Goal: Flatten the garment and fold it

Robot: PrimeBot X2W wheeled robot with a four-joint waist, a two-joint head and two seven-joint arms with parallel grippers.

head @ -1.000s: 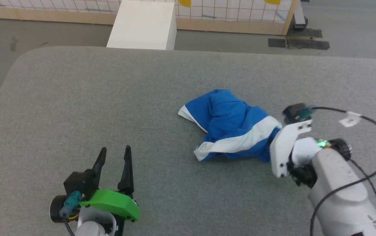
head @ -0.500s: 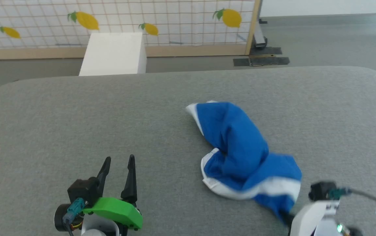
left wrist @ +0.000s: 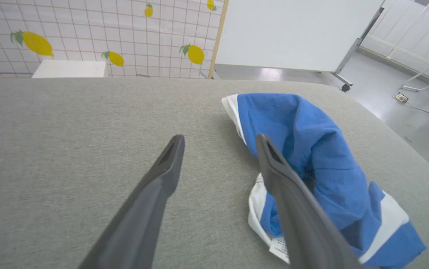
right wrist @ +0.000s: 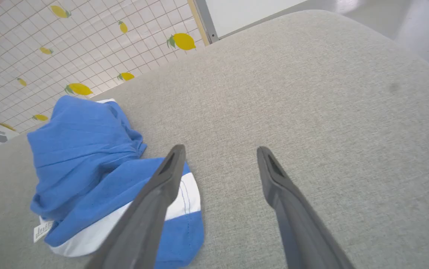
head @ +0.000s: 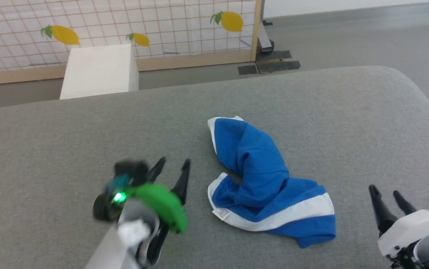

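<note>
Right pincer [head: 383, 191] has released the crumpled garment [head: 259, 175].

The royal-blue soft-fabric shorts with broad white stripes [head: 263, 175] lie crumpled on the grey cloth-covered table [head: 68, 142], their folds hiding much of the cloth. Print on the small white care tag [head: 221, 213] is too small to read. The left gripper [head: 174, 161] has a green-covered wrist smeared by blur, and the bottom edge cuts its pale forearm. The lower right corner cuts the white body of the right gripper [head: 383, 190]. In the left wrist view, one dark finger [left wrist: 293, 209] covers part of the shorts and tag. In the right wrist view, a finger [right wrist: 154, 209] crosses the white stripe, and the bottom edge cuts the blue hem. The table's far edge hides the base of the white rectangular box [head: 98, 71].
</note>
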